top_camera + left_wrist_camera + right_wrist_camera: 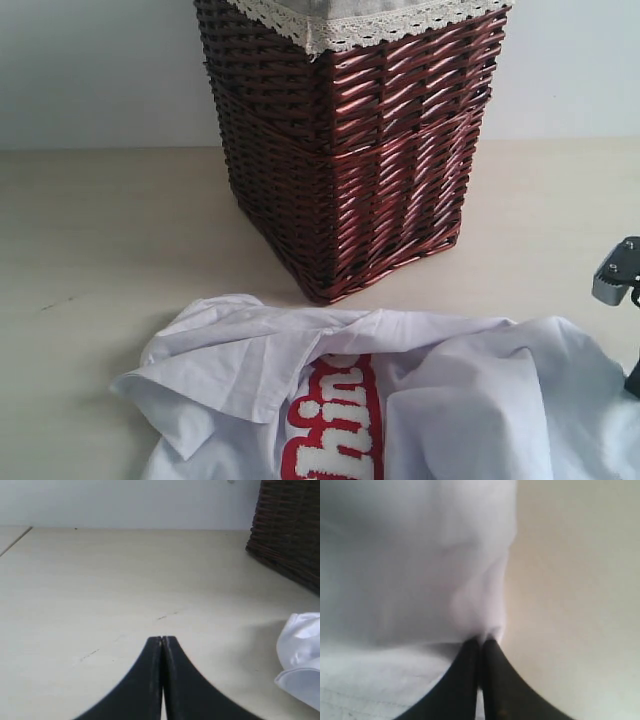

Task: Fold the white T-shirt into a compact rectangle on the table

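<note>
The white T-shirt (450, 400) lies crumpled on the table (100, 250) at the front, its fuzzy white lettering on a red band (335, 430) facing up. No orange tag shows. My right gripper (482, 641) is shut on an edge of the white T-shirt (410, 565), with cloth bunched at its tips. In the exterior view only a grey part of the right arm (617, 272) shows at the right edge. My left gripper (162, 639) is shut and empty over bare table (100, 580), apart from a fold of the T-shirt (302, 655).
A tall dark wicker basket (350, 150) with a lace-edged liner (360, 25) stands just behind the shirt, and its corner shows in the left wrist view (290, 530). A pale wall runs behind the table. A few dark scuffs (162, 616) mark the surface.
</note>
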{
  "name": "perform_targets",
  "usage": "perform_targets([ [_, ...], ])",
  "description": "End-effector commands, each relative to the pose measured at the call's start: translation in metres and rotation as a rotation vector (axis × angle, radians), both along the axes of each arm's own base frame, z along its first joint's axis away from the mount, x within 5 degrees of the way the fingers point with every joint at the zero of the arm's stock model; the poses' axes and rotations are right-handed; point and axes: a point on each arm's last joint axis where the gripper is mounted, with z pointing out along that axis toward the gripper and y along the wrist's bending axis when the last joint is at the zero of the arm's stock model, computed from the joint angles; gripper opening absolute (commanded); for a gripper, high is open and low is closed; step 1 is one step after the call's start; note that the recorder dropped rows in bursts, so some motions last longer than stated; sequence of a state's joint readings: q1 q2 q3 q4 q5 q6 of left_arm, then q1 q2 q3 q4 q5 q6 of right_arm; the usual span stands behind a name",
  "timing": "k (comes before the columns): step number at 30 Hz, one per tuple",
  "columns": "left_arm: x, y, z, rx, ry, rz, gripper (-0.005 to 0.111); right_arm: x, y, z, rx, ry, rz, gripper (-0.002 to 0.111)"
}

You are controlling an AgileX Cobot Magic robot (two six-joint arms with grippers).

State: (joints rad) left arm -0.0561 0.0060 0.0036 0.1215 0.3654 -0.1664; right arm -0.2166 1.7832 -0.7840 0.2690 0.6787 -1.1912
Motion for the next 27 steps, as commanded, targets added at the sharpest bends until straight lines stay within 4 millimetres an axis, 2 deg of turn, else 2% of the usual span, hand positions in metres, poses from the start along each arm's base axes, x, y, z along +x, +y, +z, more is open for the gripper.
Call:
perform_targets([
  [1, 0.000, 0.000, 0.002, 0.003, -0.017, -0.002, 0.000, 0.029, -0.008, 0.029, -0.050, -0.165, 0.014, 0.000],
  [5, 0.000, 0.000, 0.002, 0.003, -0.017, -0.002, 0.000, 0.048, -0.012, 0.068, -0.082, -0.311, 0.011, 0.000],
  [8, 0.000, 0.000, 0.002, 0.003, -0.017, -0.002, 0.000, 0.051, -0.011, 0.085, -0.076, -0.326, 0.033, 0.000],
  [11, 0.000, 0.000, 0.002, 0.003, -0.017, -0.002, 0.000, 0.039, -0.006, 0.085, -0.019, -0.193, 0.130, 0.000],
  [15, 0.000, 0.000, 0.002, 0.003, -0.017, -0.002, 0.000, 0.011, 0.001, 0.081, 0.097, 0.118, 0.271, 0.000],
  [20, 0.000, 0.000, 0.002, 0.003, -0.017, -0.002, 0.000, 0.004, -0.004, 0.072, 0.040, 0.194, 0.277, 0.001],
  [22, 0.000, 0.000, 0.002, 0.003, -0.017, -0.002, 0.000, -0.001, -0.006, 0.066, 0.021, 0.230, 0.294, 0.010],
  [25, 0.000, 0.000, 0.002, 0.003, -0.017, -0.002, 0.000, -0.010, -0.005, 0.054, 0.033, 0.287, 0.300, 0.034],
  [27, 0.000, 0.000, 0.002, 0.003, -0.017, -0.002, 0.000, -0.017, -0.004, 0.046, 0.048, 0.325, 0.303, 0.046],
])
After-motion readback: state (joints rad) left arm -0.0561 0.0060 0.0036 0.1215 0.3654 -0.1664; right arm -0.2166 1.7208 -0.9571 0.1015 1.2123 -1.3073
